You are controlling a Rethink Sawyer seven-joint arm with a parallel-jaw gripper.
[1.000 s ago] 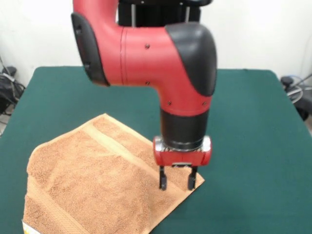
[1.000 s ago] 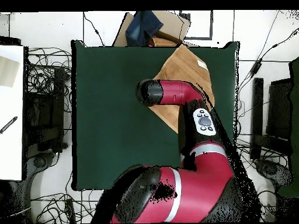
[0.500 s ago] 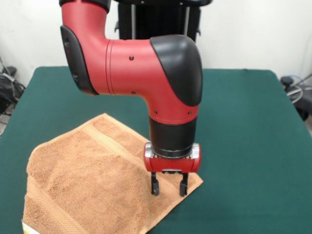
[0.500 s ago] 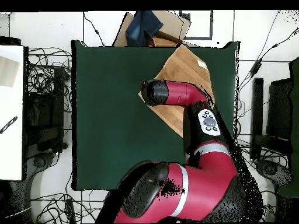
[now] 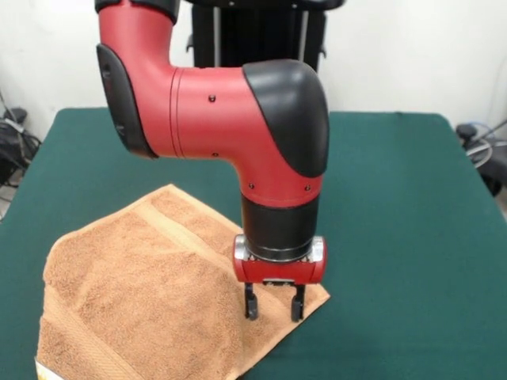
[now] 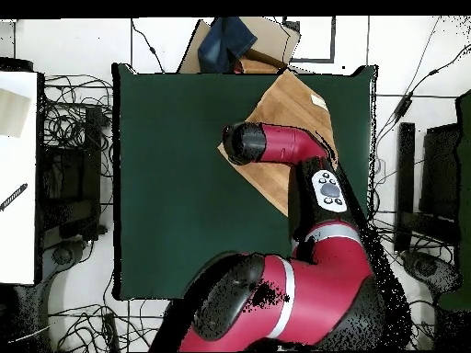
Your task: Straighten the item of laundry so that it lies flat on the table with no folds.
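Green worktop carries a towel folded over on itself. Tool hangs released over its corner; next, I'd guess, pinch and pull outward

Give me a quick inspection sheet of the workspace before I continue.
Surface: green table, bare apart from the towel.
Job's things: orange towel near one table corner, one side doubled over, not flat.
Clutter: nothing seen on the table.
Grippers: gripper with jaws open, tips down at a towel corner.
Cables: tangled wires on the floor beside the table.
Surroundings: cardboard box with blue cloth beyond the table edge.
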